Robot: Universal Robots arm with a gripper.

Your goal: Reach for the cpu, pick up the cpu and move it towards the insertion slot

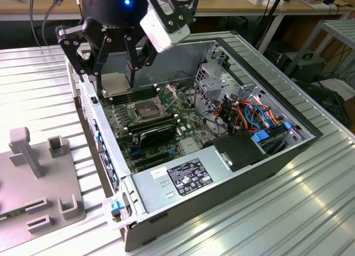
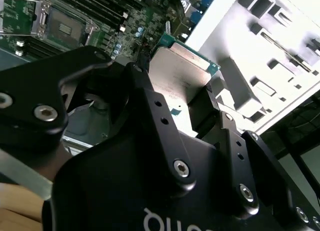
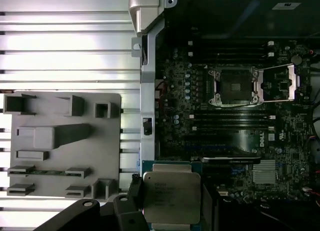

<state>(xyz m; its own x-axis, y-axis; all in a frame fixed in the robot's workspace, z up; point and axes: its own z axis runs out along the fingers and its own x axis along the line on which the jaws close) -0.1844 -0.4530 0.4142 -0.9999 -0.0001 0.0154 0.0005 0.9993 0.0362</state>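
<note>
**One CPU in the air, one socket waiting**

The gripper [image 2: 182,98] is partly open, holding the cpu [image 3: 171,197], pinching it by opposite edges, up above the open PC case [image 1: 288,109] near its wall and well apart from the insertion slot [image 3: 236,86]. I'd guess the chip is light and rigid but delicate, with a slick metal face, so edges are the place to hold it. Count: one cpu, one socket with its bracket flipped open, one grey fixture tray [image 3: 62,146] outside the case.
</note>
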